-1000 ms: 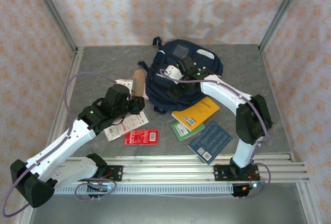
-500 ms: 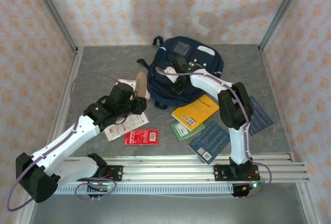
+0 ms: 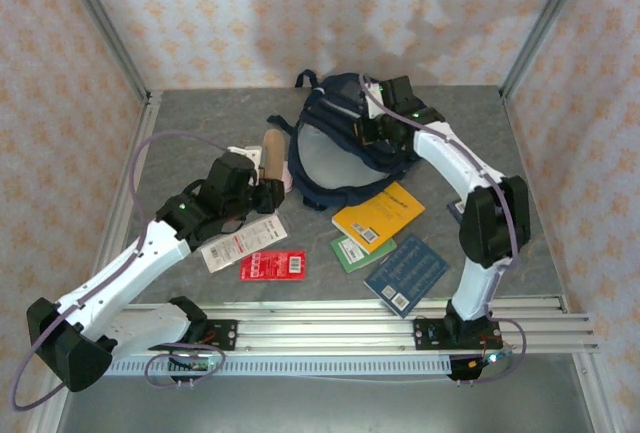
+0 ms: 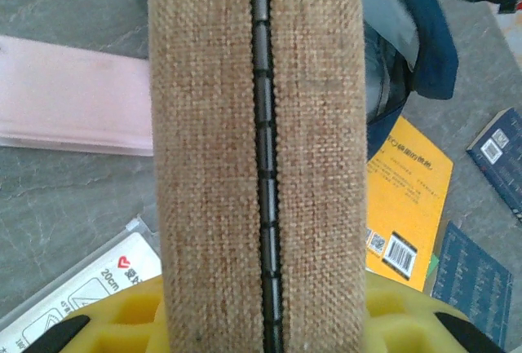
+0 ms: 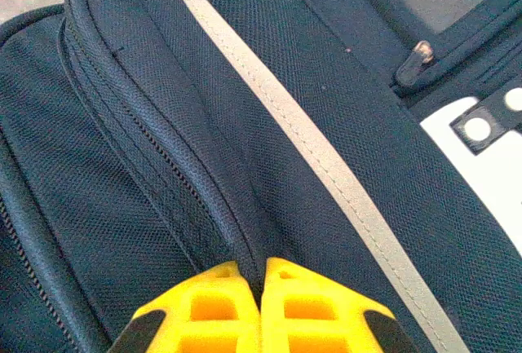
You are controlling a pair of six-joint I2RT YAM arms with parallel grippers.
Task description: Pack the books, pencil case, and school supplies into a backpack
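**Backpack flap pinched, pencil case clamped, everything else spread over the desk**

Lots lying around on the grey desk (image 3: 180,123). Toward the front, between the two arms: orange-yellow book (image 3: 378,216), small green book (image 3: 348,251) just beside its near corner, and dark blue book (image 3: 406,273) with a white barcode label right of the green one. Second dark blue cover (image 4: 498,155) peeking in at the right edge of the left wrist view. Further left, red packet (image 3: 273,265) lying flat, with the white packet (image 3: 240,245) right next to it and partly tucked under the left arm. Pale pink flat thing (image 3: 238,161) behind that arm, can't tell what it is.

Backpack (image 3: 345,153) at the back middle of the desk, mouth gaping toward the front, pale grey lining showing.

Left arm stretched forward and rightward from its base. Left end effector (image 3: 264,191) clamped on the near end of the tan woven pencil case (image 4: 257,165), zip facing the wrist camera, far end pointing at the backpack's left side. Right arm rising from its base, arching over the books to the backpack's top. Right end effector (image 5: 261,275) squeezed tight on a fold of navy fabric by a zip line, near the pale grey stripe (image 5: 326,165).
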